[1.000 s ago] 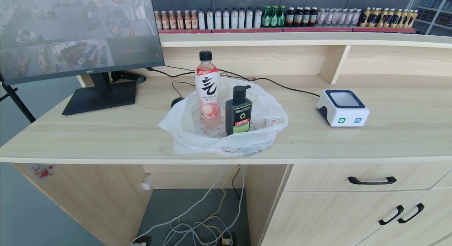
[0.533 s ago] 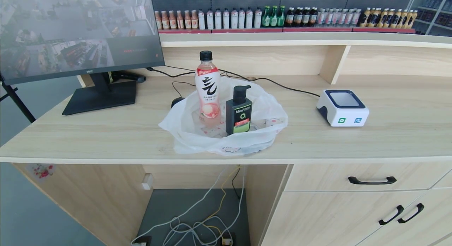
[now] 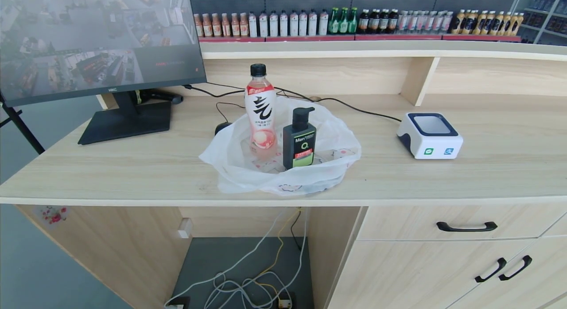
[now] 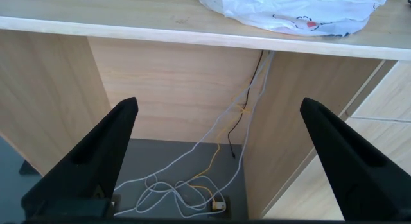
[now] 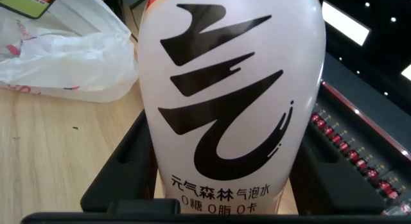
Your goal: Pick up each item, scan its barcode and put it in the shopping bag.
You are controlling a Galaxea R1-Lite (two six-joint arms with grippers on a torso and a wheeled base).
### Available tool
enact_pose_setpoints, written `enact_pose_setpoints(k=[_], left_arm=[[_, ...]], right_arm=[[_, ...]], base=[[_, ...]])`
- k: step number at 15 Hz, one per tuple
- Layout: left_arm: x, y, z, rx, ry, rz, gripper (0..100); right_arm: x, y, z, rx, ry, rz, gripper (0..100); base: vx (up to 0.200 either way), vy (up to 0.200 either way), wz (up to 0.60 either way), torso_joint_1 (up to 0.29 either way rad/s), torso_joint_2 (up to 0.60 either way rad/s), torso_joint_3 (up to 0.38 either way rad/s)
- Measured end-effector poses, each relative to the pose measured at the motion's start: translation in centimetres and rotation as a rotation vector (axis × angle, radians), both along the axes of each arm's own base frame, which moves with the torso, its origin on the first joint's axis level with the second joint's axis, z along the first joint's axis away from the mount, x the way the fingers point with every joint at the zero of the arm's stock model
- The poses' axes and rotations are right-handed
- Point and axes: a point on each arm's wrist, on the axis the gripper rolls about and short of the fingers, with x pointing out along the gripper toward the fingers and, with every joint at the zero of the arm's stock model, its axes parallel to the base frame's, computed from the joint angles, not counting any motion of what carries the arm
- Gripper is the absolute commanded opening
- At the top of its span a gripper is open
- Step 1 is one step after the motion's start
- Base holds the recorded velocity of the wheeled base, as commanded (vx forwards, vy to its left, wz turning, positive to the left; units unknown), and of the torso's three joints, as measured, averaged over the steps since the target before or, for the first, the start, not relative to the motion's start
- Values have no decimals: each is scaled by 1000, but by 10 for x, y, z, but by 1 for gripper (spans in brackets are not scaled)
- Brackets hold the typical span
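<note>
A white plastic shopping bag (image 3: 283, 178) lies open on the wooden counter (image 3: 133, 171). Inside it stand a pink drink bottle (image 3: 260, 114) with a black cap and a dark green pump bottle (image 3: 300, 140). The white barcode scanner (image 3: 429, 136) sits to the bag's right. In the right wrist view, my right gripper (image 5: 225, 185) is shut on a pink drink bottle (image 5: 231, 89), with black fingers (image 5: 122, 166) on either side and the bag (image 5: 58, 57) close behind. My left gripper (image 4: 218, 160) hangs open in front of the counter, below its edge, with the bag (image 4: 295, 12) above it.
A monitor (image 3: 97, 38) on a black stand occupies the counter's left rear, with a mouse (image 3: 221, 128) and cables behind the bag. Loose cables (image 3: 248, 278) lie in the open bay under the counter. Drawers (image 3: 465, 227) are at lower right.
</note>
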Motion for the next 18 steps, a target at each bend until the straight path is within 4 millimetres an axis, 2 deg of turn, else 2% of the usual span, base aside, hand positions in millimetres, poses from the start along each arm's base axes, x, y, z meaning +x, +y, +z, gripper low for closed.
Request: enact_pose_setpoints(k=[18], left_arm=[[0,0,0,0,0,0,100]], right_arm=[[0,1,-10,-40,10,32,0]], base=[[0,0,0,0,0,0]])
